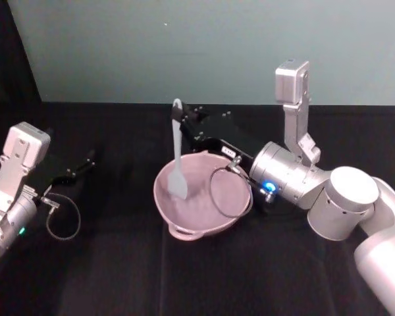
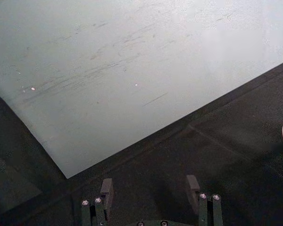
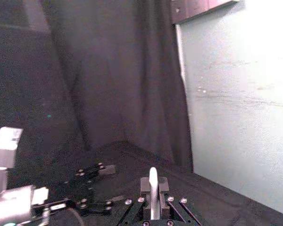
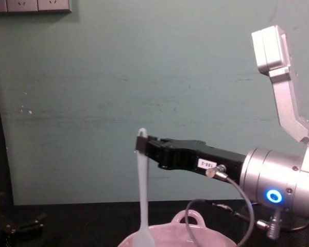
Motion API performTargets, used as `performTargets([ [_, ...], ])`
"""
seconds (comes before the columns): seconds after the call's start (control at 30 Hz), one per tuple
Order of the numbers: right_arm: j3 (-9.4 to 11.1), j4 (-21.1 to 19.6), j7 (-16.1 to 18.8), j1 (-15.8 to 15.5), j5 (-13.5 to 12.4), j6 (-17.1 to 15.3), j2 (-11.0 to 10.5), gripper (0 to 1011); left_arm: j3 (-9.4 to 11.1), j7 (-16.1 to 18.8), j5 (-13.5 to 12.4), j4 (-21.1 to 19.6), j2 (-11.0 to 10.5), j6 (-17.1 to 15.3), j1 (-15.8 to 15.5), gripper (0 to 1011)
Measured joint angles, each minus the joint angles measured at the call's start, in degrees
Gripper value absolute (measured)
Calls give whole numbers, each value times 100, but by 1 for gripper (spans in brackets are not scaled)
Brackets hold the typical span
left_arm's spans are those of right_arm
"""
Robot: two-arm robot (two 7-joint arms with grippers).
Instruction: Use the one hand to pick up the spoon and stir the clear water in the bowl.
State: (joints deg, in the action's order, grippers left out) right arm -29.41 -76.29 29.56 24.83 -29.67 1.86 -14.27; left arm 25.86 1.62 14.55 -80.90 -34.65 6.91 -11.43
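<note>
Reading from my side outward: the bowl (image 1: 214, 229) sits mid-table on the black cloth (image 1: 118, 276), loop handle toward me. The clear water (image 1: 201, 209) is barely visible, just a faint sheen on the pink. The spoon (image 1: 178, 158) stands in it, blade down at the bowl's L-centre; can't tell if it touches bottom. Long axis approx vertical, hole end up. The right gripper (image 1: 182, 117) reaches in level over the far rim from the R, clamped tight on the handle's top end, nothing else held. So the water lies straight below the grip. Next move, I reckon: small wrist circles w/ the shaft upright, clear of the rim and of the grey cable (image 1: 211, 189) looping over the bowl. The left gripper (image 1: 85, 161) is parked far L, fingers apart, empty. Chest view shows the spoon's plumb line vs the teal wall (image 4: 92, 103) but cuts off the bowl's inside; head view shows where the blade sits.
</note>
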Motion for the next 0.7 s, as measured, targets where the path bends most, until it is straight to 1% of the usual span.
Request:
performTargets([
  [0.07,75,145,-28,65,-8,50,15,109,0,0,0,0,0,0,0,1011],
  [0.13,129,208,-64,85,-14,69,10,109,0,0,0,0,0,0,0,1011],
  [0.2,211,255,-109,92,-21,92,-15,109,0,0,0,0,0,0,0,1011],
  [0.23,211,255,-109,92,-21,92,-15,109,0,0,0,0,0,0,0,1011],
  [0.33,358,265,-178,63,-38,135,-85,109,0,0,0,0,0,0,0,1011],
  [0.43,462,207,-226,9,-51,143,-154,109,0,0,0,0,0,0,0,1011],
  [0.57,543,90,-248,-75,-55,126,-238,109,0,0,0,0,0,0,0,1011],
  [0.7,572,-47,-251,-164,-51,51,-330,109,0,0,0,0,0,0,0,1011],
])
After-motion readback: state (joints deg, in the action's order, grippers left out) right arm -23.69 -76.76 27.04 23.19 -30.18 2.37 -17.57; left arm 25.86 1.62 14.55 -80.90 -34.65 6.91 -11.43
